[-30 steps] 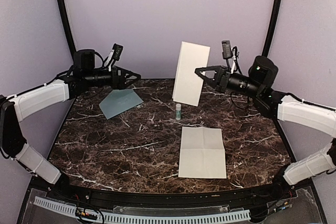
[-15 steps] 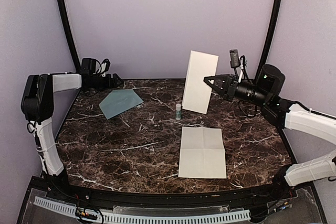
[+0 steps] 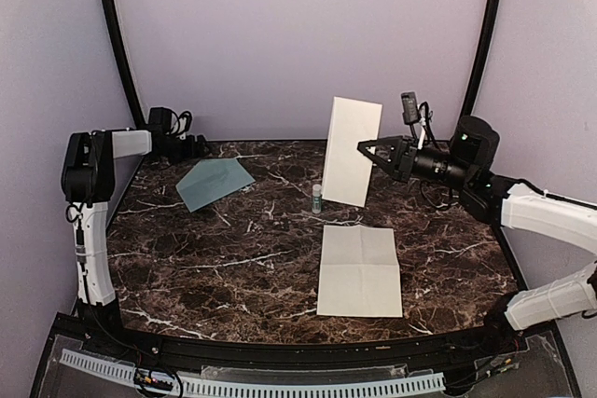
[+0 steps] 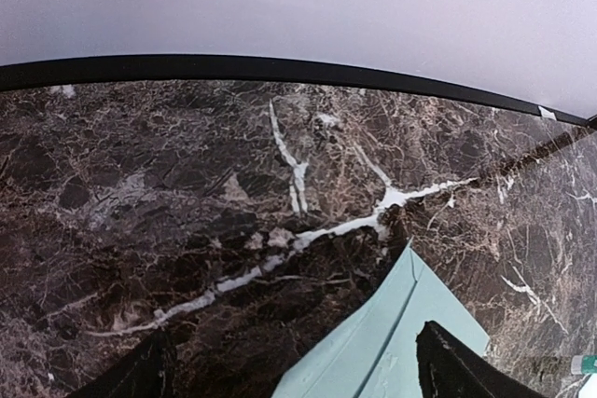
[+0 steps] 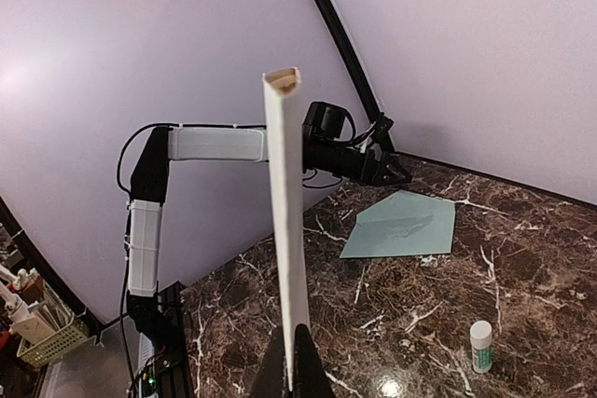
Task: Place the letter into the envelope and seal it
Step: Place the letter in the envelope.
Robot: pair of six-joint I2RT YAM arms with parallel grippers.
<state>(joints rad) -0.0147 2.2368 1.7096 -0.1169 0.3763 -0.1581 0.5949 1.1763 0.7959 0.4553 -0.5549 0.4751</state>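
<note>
My right gripper (image 3: 365, 150) pinches the letter (image 3: 349, 151) by one edge at 3 o'clock; I fear a fast swing toward the envelope (image 3: 215, 182) shakes it loose

Top and both wrist views share the envelope (image 3: 215, 184).

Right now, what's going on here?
The right end effector holds the folded white letter upright above the rear of the table. The left end effector hovers open beside the envelope, which lies flat at rear left. A glue stick stands near the middle; another sheet lies flat in front.
</note>
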